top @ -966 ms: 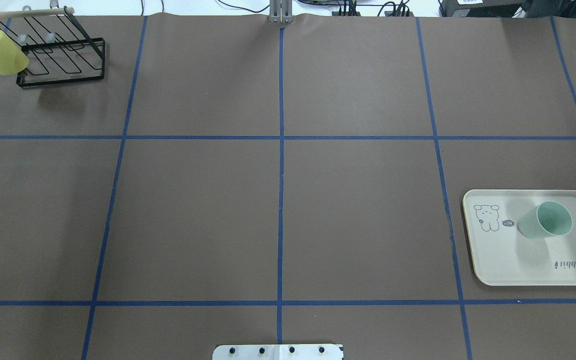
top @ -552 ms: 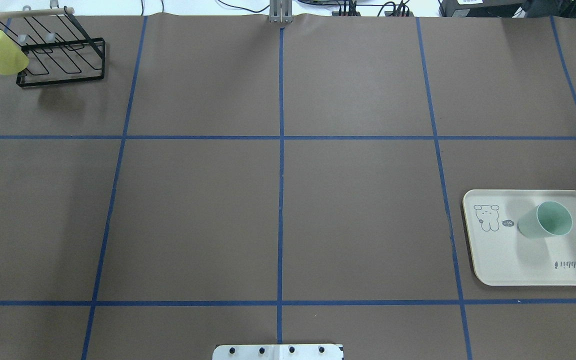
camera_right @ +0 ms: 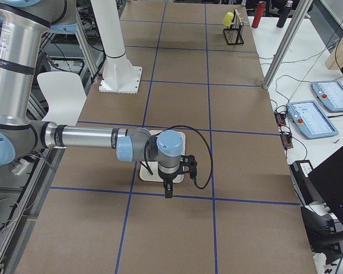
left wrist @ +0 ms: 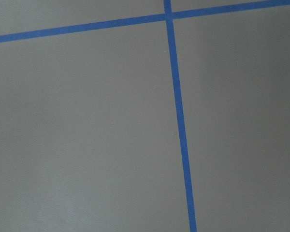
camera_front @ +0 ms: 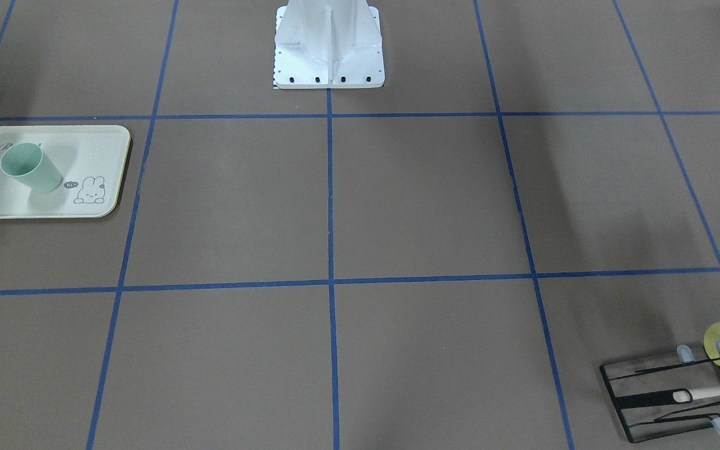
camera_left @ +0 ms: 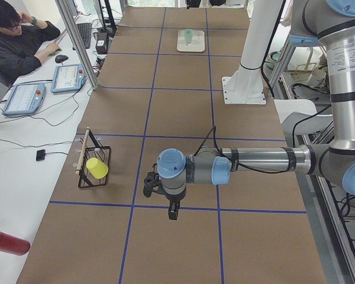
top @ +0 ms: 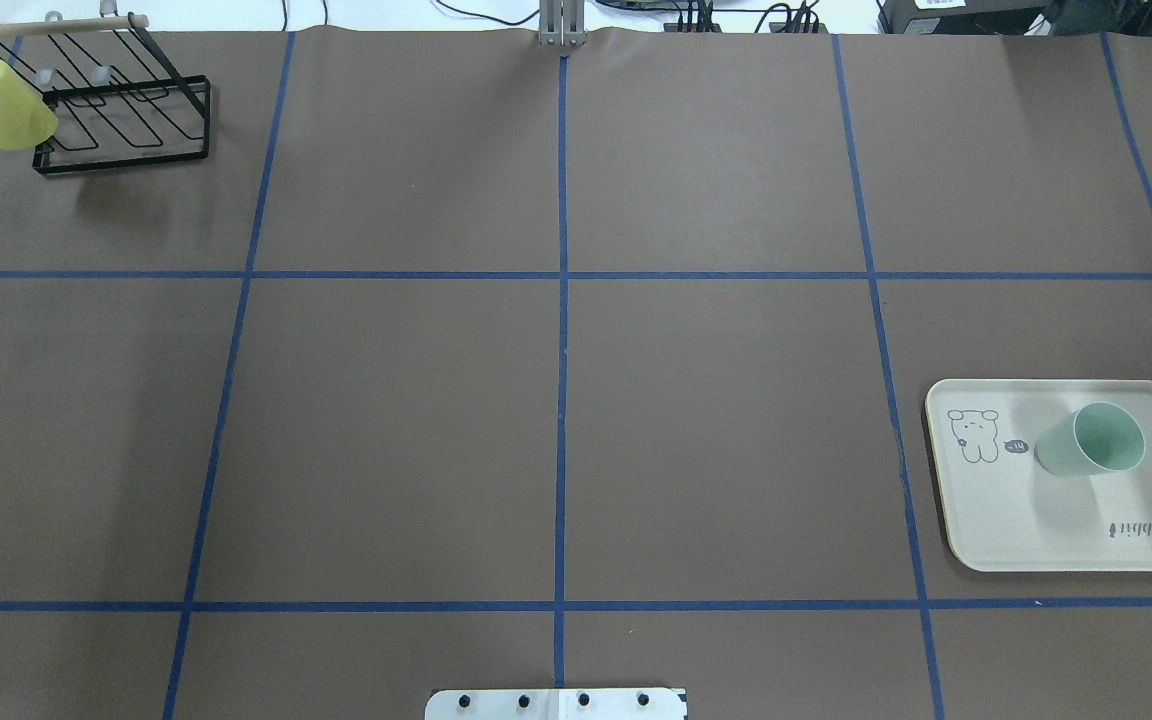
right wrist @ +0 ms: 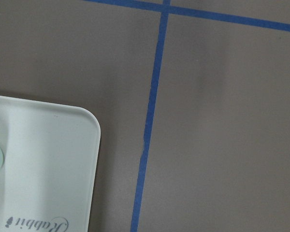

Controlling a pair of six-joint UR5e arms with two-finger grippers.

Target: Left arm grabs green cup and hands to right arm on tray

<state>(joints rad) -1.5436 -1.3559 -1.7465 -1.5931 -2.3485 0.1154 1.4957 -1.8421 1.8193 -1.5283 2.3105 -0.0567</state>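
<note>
- The green cup point(top: 1091, 440) stands upright on the tray point(top: 1016, 530), beside its rabbit drawing point(top: 974, 436).
- The right gripper point(camera_right: 168, 191) hangs above the tray's edge, and the left gripper point(camera_left: 173, 212) is well apart. We cannot tell whether the fingers of these 2 are spread.
- We judge the placing done, so any retreat should go upward and clear of the cup.

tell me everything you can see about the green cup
The green cup is a plain, pale mint tumbler, matte like plastic, handleless and slightly tapered. It stands upright, mouth up and looking empty, on the cream tray, beside the rabbit drawing. Only the tray touches it.
</note>
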